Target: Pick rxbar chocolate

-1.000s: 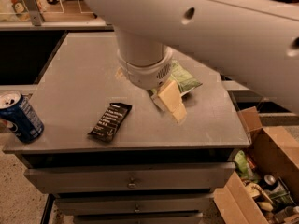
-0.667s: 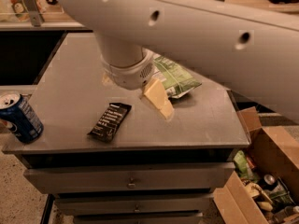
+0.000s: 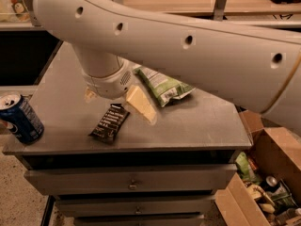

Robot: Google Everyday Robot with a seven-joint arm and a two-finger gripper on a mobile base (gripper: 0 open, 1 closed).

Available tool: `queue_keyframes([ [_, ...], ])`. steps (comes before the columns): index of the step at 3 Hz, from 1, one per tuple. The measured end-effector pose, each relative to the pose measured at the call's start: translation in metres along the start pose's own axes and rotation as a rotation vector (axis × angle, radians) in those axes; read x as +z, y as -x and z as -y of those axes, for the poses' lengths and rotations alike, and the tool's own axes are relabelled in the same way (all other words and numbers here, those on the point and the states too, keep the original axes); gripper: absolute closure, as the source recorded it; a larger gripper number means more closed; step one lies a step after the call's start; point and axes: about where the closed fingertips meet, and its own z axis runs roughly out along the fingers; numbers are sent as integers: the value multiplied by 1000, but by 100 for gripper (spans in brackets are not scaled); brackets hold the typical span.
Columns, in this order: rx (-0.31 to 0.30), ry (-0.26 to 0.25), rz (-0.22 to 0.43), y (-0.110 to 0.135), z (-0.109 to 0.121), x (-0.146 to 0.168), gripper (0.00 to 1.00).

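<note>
Against the earlier frames, your arm (image 3: 188, 46) has swung left across the view. Its wrist (image 3: 107, 76) now sits lower and nearer the bar, where a second ago it hung over the bag. More of the green bag (image 3: 164, 86) shows as a result. The bar and the can lie where they were, but the bag has shifted a little left and toward the front.

Your pincer (image 3: 118, 109) hangs just above the desk (image 3: 202, 121), over the far end of the rxbar chocolate (image 3: 109, 122). It stands apart: one pale finger (image 3: 140, 102) slants down to the right of the bar, between bar and bag. Only a scrap of the other (image 3: 89, 95) peeps out left of the wrist. Neither finger touches the bar, so nothing is clamped.

The bar lies flat near the front edge of the desk, left of the middle. Its long axis runs on a diagonal, from near-left to far-right. The far end points up toward the wrist and the bag; the near end points at the front edge. Its white text lines face up.

The blue can (image 3: 19, 119) stands upright at the front left corner, well apart from the bar. The bag lies behind and right of the bar, near it but not touching. Drawers (image 3: 131, 180) sit under the desk top, and an open box (image 3: 277, 164) of oddments is on the floor to the right.
</note>
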Motion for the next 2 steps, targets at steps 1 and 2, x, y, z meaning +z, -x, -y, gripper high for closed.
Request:
queue_keyframes([
  [1, -65, 13, 38, 12, 10, 12, 0],
  [2, -100, 26, 78, 20, 14, 25, 17],
])
